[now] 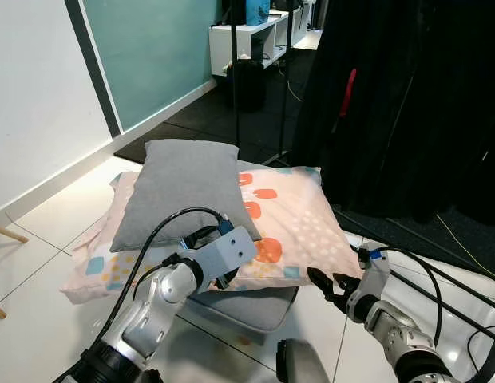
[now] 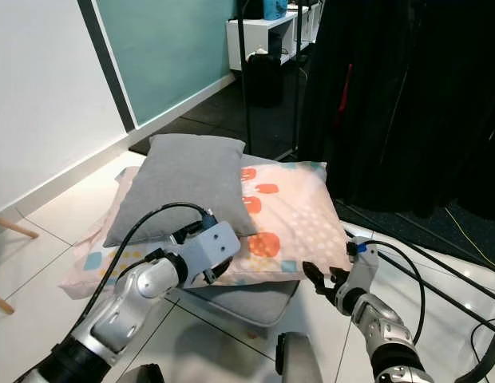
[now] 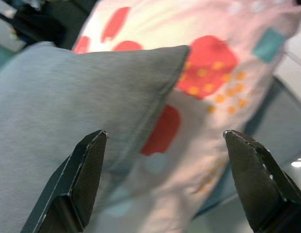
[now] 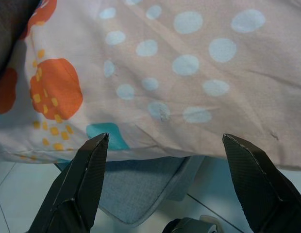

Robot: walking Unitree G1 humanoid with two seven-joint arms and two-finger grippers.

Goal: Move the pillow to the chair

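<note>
Both pincers wide open, holding nothing. Left pincer (image 3: pixel 162 179) just short of grey fabric pillow (image 1: pixel 182 190) atop patterned pink pillow (image 1: pixel 295 223); right pincer (image 4: pixel 167 187) beside the patterned edge. Risk: pinching both pillows together.

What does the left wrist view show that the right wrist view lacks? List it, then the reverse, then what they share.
Left wrist view alone: much of the plain grey fabric pillow lying on top, its corner between the open left claw fingers.

Right wrist view alone: many pale blue dots on the patterned pillow, and the grey seat cushion's front edge above white floor tiles.

Both: the pink patterned pillow with orange blotches and teal squares, seen past an open claw; the right claw faces its edge.
</note>
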